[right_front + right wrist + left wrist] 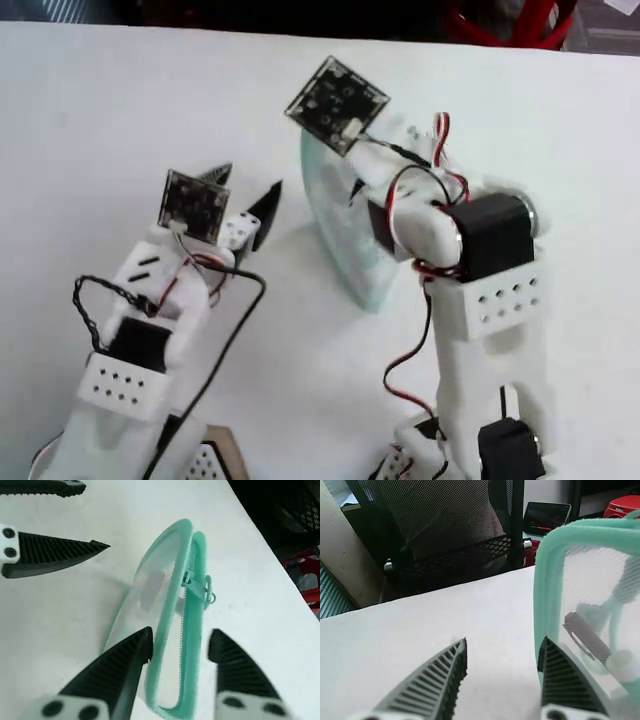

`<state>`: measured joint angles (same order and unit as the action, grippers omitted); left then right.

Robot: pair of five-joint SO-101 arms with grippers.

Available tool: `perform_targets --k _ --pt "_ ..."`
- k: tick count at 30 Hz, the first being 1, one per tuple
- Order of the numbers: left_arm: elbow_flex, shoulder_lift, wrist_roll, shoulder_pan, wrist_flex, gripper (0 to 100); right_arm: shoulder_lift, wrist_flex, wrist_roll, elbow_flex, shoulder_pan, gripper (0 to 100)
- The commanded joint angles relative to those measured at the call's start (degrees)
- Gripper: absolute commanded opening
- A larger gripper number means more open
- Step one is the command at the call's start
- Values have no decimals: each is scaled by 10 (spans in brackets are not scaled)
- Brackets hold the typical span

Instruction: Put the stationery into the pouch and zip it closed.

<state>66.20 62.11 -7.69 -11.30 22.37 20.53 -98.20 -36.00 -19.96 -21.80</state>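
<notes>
The partly unzipped pouch point(150, 592) stood on edge, pale items point(587, 636) inside. The right gripper point(181, 631) straddled it, fingers spread; the left gripper point(505, 642) gaped alongside.

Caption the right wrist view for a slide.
Right end effector, open, straddles the pouch along its zipper; left end effector open beside it.

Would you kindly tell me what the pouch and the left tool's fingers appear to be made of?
Pouch: seemingly a see-through mesh panel, fine weave visible, with soft mint fabric edging, matte. Left tool fingers: likely matte black plastic, with moulded or printed ridges.
</notes>
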Motion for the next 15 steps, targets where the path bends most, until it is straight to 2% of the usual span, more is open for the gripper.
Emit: perform_targets --k 1,9,15 --pt "-6 -3 3 0 -19 229 7 7 19 -11 -7 364" --pt "9 -4 3 -5 -25 229 8 5 23 -18 -30 360" --pt "42 -4 2 -26 -99 229 -40 5 25 40 -26 360"
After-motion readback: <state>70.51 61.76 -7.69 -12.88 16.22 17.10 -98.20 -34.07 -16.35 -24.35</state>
